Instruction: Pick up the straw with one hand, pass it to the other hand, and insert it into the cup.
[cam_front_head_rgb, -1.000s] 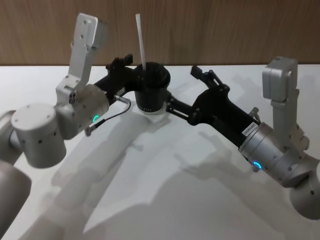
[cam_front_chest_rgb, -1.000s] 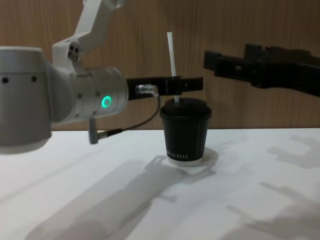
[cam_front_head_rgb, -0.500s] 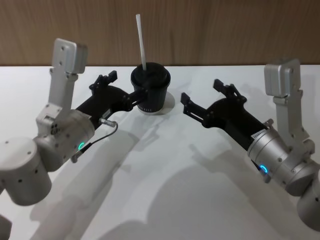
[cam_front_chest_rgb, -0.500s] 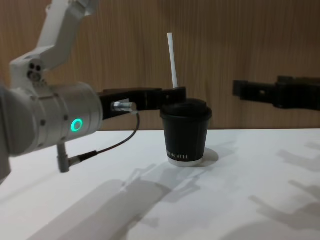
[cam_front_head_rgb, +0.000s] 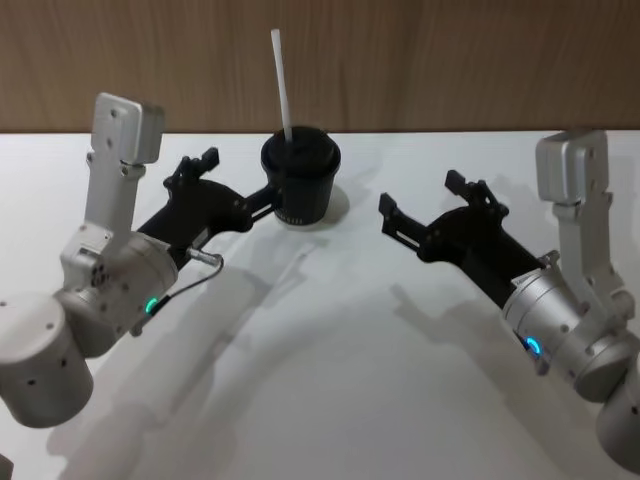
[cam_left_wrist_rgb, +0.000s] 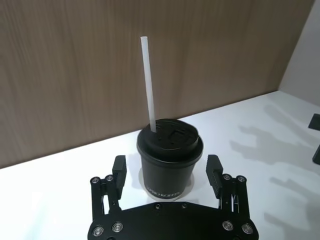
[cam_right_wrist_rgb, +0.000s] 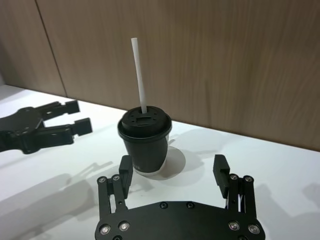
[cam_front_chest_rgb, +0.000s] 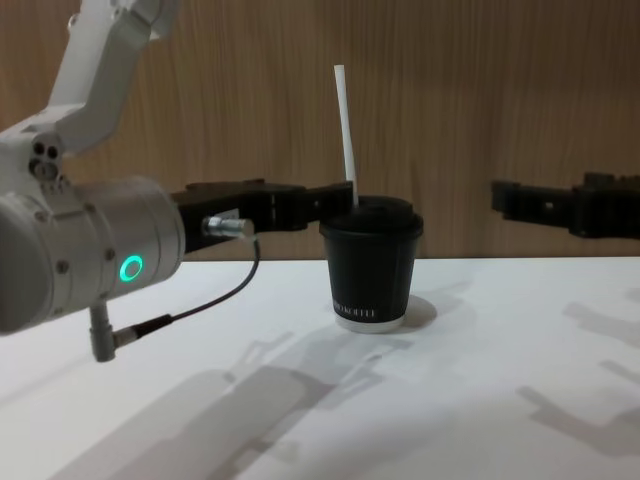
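One cup (cam_front_head_rgb: 300, 183) on the white table (cam_front_head_rgb: 330, 380), one straw (cam_front_head_rgb: 281, 84) standing up through its lid, leaning slightly, and two grippers flanking it, both clear of it. The left gripper (cam_front_head_rgb: 232, 180) sits just beside the cup with fingers spread wide and empty; the right gripper (cam_front_head_rgb: 418, 200) hangs farther off, fingers also wide apart. The left wrist view catches the lid's moulded top and what looks like white lettering, while the chest view gives the pale bottom rim from the side.

Silver arms, black claws (cam_front_head_rgb: 235, 190), green ring.
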